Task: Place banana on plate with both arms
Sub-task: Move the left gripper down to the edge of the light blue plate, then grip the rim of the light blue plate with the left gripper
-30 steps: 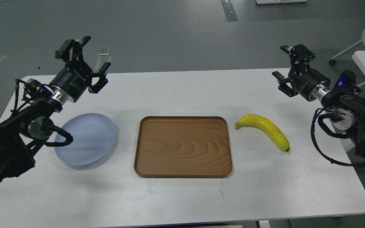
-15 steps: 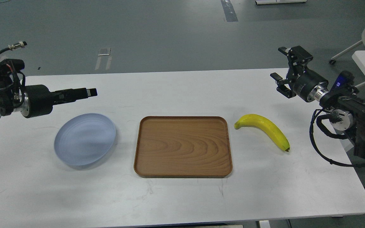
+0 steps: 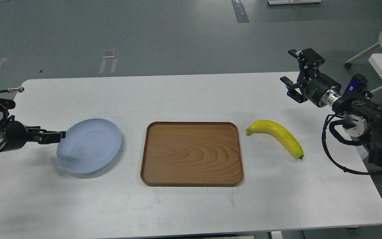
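White table [image 3: 191, 205], grey floor behind. Left gripper [image 3: 53, 136] has dropped to round pale-blue plate [image 3: 90, 146] rim, finger state unclear. Right gripper [image 3: 292, 78] spread, well above untouched curved yellow banana [image 3: 277, 134]. Pickup pending.

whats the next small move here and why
Probably lower the left gripper onto the plate's left rim and grip it. The right gripper hangs open above the table's far right edge, while the banana lies untouched right of the wooden tray. The left gripper is already at the empty plate's left rim.
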{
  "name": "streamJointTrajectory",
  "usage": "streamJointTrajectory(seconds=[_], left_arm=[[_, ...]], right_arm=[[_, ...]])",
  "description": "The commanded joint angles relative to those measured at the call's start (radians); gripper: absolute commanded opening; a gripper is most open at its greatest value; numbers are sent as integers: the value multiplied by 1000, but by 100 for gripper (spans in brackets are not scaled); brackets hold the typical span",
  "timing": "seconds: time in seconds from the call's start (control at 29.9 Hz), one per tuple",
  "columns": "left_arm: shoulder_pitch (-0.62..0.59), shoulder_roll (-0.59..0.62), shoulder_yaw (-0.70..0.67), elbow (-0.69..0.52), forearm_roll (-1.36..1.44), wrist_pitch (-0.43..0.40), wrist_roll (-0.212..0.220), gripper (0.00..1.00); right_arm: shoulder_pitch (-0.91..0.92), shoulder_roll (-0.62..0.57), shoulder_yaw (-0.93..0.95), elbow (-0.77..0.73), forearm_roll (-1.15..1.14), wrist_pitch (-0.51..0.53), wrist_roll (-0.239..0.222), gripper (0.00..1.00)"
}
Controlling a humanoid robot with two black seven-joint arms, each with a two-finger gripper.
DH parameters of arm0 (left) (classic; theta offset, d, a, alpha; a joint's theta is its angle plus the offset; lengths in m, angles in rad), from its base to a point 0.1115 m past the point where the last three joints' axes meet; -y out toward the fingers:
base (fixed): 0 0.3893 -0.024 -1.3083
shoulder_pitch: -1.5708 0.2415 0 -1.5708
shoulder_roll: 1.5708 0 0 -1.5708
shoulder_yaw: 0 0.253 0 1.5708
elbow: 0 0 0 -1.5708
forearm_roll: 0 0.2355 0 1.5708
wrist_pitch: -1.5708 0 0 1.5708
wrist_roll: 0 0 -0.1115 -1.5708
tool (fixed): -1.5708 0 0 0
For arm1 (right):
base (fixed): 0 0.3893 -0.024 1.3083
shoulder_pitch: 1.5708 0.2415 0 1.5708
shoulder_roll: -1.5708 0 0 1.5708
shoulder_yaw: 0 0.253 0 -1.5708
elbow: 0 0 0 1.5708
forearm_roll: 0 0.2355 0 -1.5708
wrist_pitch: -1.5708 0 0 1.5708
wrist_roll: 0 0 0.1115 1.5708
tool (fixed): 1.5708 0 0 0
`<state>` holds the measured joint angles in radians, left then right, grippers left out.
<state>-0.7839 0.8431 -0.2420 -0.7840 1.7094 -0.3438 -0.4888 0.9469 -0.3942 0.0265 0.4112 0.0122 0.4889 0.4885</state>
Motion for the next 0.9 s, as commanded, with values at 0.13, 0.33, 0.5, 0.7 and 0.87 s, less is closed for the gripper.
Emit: streamJointTrajectory(seconds=[0.13,0.33,0.5,0.7,0.87], left_arm=[[20,-33,17,9,-24,-4,0,95],[44,-71,23,72,-31,0,0,85],[51,-81,23,80,-37,-1,0,66],[57,-82,23,80,-63,-1,0,13],[55,-85,23,80,-95,19,0,0]], right_arm=[[-2,0,1,3,0,0,0,100],[-2,3,1,3,-1,0,0,100],[-2,3,0,3,-2,0,0,100],[-10,3,0,3,-2,0,0,100],[-10,3,0,3,-3,0,0,100]])
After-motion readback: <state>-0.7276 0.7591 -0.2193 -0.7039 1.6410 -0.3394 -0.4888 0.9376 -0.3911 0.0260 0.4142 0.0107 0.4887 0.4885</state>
